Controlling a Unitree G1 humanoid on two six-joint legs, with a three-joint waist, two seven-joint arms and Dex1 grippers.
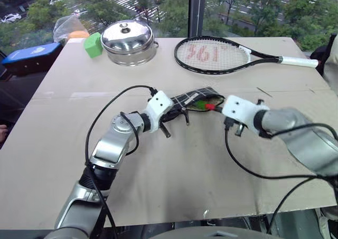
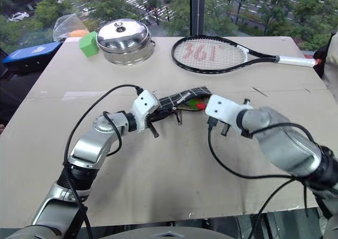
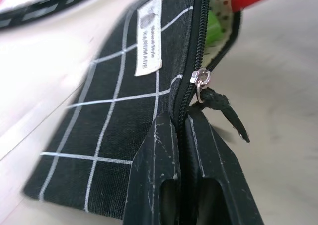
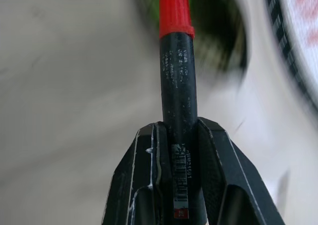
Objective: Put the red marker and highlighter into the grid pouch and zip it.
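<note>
Now | left claw [image 3: 181, 135] pinching grid pouch [image 3: 124, 115] edge | right claw [image 4: 179, 135] pinching red marker [image 4: 176, 81] at pouch mouth

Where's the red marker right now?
The red marker is gripped in the right claw at mid-table, its red tip at the open mouth of the grid pouch that the left claw holds.

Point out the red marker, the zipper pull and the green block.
red marker [image 4: 177, 86]: right wrist view, black barrel.
zipper pull [image 3: 226, 113]: left wrist view, black tab.
green block [image 1: 93, 45]: left eye view, front face.
</note>
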